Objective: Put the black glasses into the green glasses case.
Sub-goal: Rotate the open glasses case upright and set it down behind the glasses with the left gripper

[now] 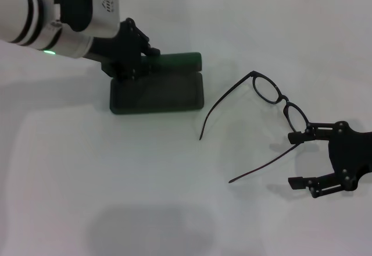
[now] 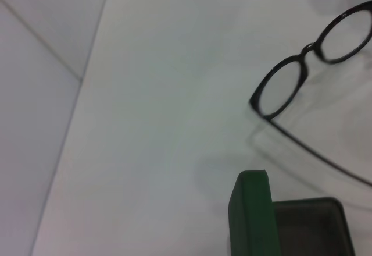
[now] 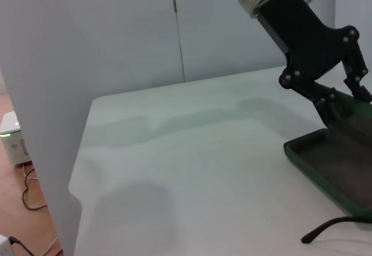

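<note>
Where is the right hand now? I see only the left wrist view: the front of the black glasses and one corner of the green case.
Observer: In the head view the right hand is at the right end of the black glasses. It is open, with one finger by the frame's corner.
Operator: And where is the left hand?
Observer: The left hand is at the back-left corner of the green glasses case, by the raised lid.
Operator: Is the whole tray of the case free?
Observer: Yes, the case lies open and nothing is in its tray. The glasses lie apart from it, on its right.
</note>
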